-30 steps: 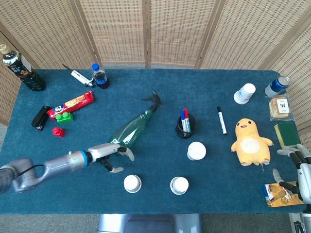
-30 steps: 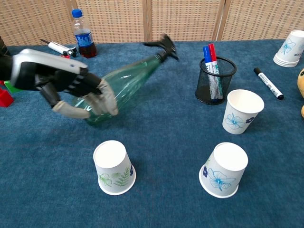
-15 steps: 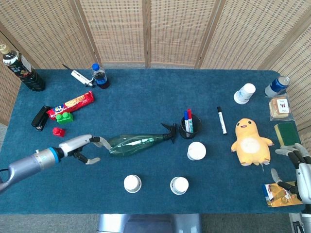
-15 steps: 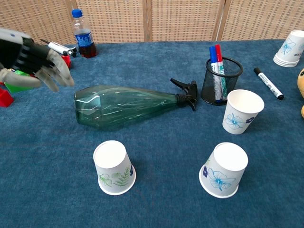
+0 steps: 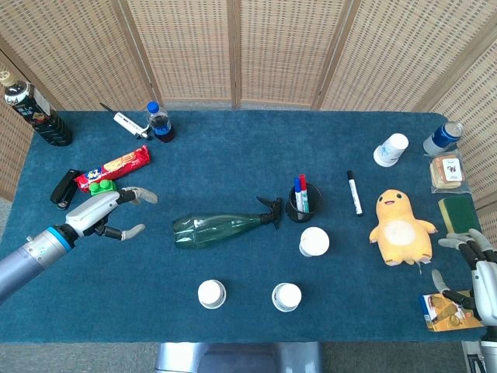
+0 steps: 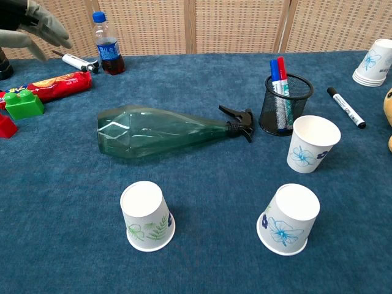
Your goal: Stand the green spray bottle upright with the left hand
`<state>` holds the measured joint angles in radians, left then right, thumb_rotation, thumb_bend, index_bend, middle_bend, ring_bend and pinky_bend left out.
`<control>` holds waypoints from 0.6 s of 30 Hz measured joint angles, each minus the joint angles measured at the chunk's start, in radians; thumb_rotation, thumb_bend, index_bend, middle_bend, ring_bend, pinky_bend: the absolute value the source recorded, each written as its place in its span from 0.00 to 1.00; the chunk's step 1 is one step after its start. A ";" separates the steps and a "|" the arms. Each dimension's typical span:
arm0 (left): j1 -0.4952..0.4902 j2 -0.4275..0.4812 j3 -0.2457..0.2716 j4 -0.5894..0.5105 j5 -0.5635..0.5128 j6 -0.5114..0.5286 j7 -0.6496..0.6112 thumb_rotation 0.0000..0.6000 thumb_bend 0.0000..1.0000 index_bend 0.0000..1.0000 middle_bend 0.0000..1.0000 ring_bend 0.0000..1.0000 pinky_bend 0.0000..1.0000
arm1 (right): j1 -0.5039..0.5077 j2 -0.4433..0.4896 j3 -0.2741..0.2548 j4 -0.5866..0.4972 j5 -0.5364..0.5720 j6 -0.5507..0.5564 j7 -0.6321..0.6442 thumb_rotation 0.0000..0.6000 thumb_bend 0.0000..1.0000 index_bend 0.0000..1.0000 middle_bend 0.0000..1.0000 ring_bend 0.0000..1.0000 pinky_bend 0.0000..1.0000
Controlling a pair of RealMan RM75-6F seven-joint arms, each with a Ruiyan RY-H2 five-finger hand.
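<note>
- Green spray bottle point(image 5: 221, 228) lies on its side on the blue worktop point(image 5: 233, 155), its black trigger head pointing at the mesh pen cup point(image 5: 300, 203) and stopping just beside it.
- The left hand point(image 5: 110, 211) hangs off the bottle's base end, well apart from it, fingers spread and gripping nothing; the chest view catches only its fingertips point(image 6: 43, 24) at the upper left corner.
- The right hand point(image 5: 471, 268) sits at the worktop's far right edge, well away from the bottle, fingers apart and empty, high above a yellow packet point(image 5: 444, 311).
- Two upturned paper cups point(image 6: 146, 216) stand on the near side of the bottle; a third, mouth up point(image 6: 310, 144), stands just beside the pen cup.
- A green toy block point(image 6: 22, 104), a red block point(image 6: 6, 126) and a red snack packet point(image 5: 115, 167) lie beyond the bottle's base end, close to the left hand.
- A yellow plush toy point(image 5: 400, 228) sits past the pen cup, on the side away from the bottle, with a black marker point(image 5: 354, 193) between the two.
</note>
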<state>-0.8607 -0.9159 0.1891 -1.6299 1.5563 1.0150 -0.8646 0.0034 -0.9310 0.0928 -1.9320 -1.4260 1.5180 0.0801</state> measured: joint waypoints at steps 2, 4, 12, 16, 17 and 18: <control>0.005 0.002 -0.019 -0.028 -0.046 -0.008 0.126 0.62 0.39 0.20 0.20 0.14 0.23 | 0.001 -0.001 0.000 0.002 -0.003 0.000 0.003 1.00 0.39 0.31 0.27 0.10 0.19; 0.005 0.005 -0.042 -0.061 -0.100 -0.025 0.274 0.61 0.39 0.18 0.19 0.14 0.21 | 0.002 -0.005 0.000 0.005 -0.007 -0.001 0.006 1.00 0.39 0.31 0.27 0.10 0.19; -0.049 0.001 -0.124 -0.178 -0.355 -0.115 0.824 0.60 0.39 0.15 0.15 0.11 0.23 | -0.002 -0.015 -0.004 0.018 -0.016 0.006 0.020 1.00 0.39 0.31 0.27 0.10 0.19; -0.104 -0.024 -0.160 -0.218 -0.532 -0.160 1.023 0.61 0.39 0.14 0.15 0.11 0.24 | -0.007 -0.015 -0.005 0.024 -0.023 0.015 0.032 1.00 0.39 0.31 0.27 0.10 0.19; -0.119 -0.032 -0.168 -0.224 -0.572 -0.171 1.056 0.61 0.39 0.14 0.16 0.11 0.24 | -0.009 -0.015 -0.006 0.026 -0.024 0.017 0.036 1.00 0.39 0.31 0.27 0.10 0.19; -0.142 -0.045 -0.178 -0.230 -0.625 -0.188 1.094 0.61 0.39 0.15 0.16 0.11 0.24 | -0.010 -0.015 -0.007 0.029 -0.025 0.018 0.040 1.00 0.39 0.31 0.27 0.10 0.19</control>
<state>-1.0023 -0.9609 0.0111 -1.8600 0.9313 0.8273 0.2291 -0.0068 -0.9456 0.0860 -1.9032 -1.4511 1.5364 0.1202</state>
